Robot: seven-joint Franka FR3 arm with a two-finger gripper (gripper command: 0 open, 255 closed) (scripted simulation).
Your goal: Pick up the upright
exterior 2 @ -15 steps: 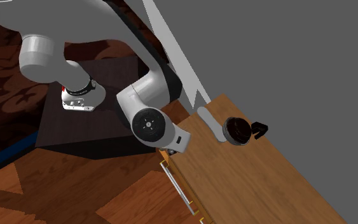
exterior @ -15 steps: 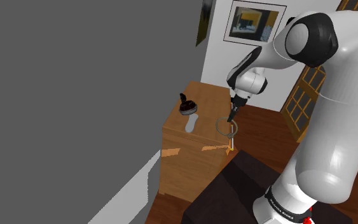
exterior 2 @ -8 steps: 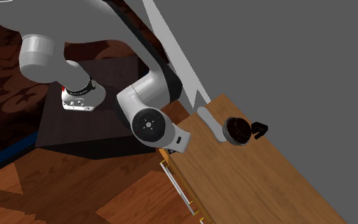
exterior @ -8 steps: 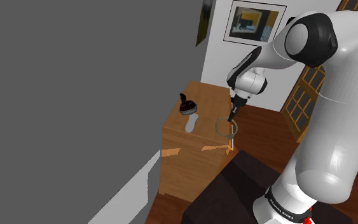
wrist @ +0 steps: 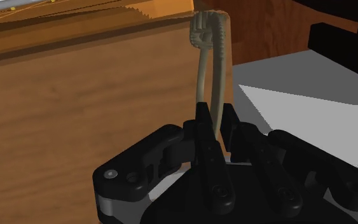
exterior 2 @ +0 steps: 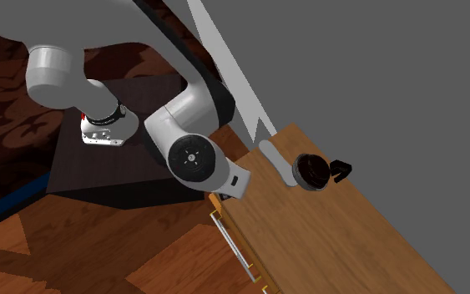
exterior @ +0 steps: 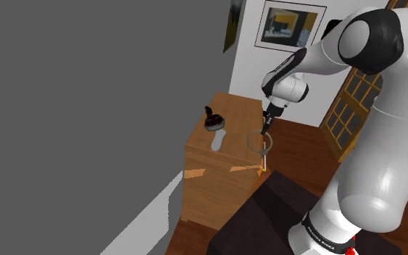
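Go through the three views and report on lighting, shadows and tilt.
Shoulder view: the grey wall is one flat tone with no shadows on it; the white arm shades softly. Second exterior view: the whole picture is rolled, so the wooden cabinet slants. Wrist view: no glare; the black gripper, shut on a tan strip, reads clearly against lit wood.

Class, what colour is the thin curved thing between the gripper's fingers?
The curved thing is dull tan; the wrist view shows it best.

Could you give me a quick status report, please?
End effector shut on thin tan stem. Stem at wooden cabinet's edge. Grey-handled tool apart, nothing blocking.
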